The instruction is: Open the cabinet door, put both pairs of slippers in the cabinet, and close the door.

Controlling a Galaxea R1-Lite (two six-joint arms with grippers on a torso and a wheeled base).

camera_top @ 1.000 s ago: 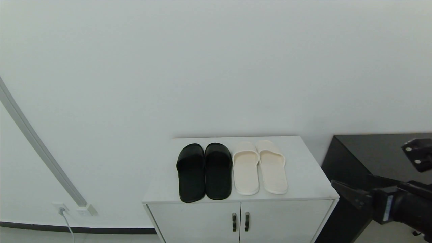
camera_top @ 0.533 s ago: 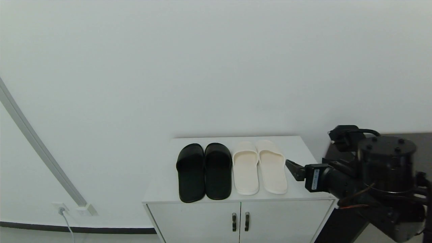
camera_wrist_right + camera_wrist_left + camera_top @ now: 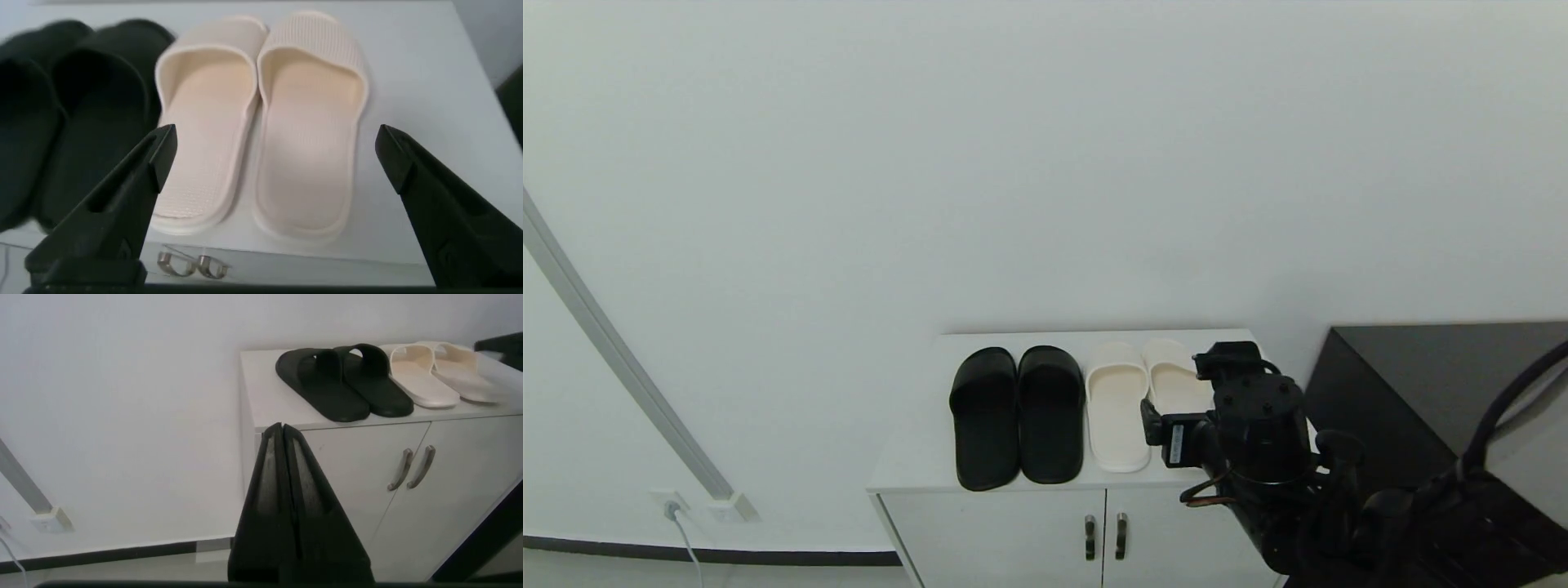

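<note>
A white cabinet [image 3: 1241,425] stands against the wall with both doors shut, its two metal handles [image 3: 1104,536] side by side at the middle. On its top lie a black pair of slippers [image 3: 1017,416] and a cream pair [image 3: 1117,408]. My right arm [image 3: 1258,433] hangs in front of the right cream slipper. My right gripper [image 3: 275,137] is open wide just above the cream pair [image 3: 261,122], one finger on each side. My left gripper [image 3: 283,433] is shut and empty, in front of the cabinet's left side, higher than its top.
A black table [image 3: 1421,367] stands close to the cabinet's right side. On the wall to the left are a sloping white conduit [image 3: 605,343] and a socket with a plugged cable [image 3: 670,508]. The wall rises right behind the cabinet.
My right arm has swung in from the right edge, leftward and forward, and now hangs over the right cream slipper. The slippers and doors have not moved.
</note>
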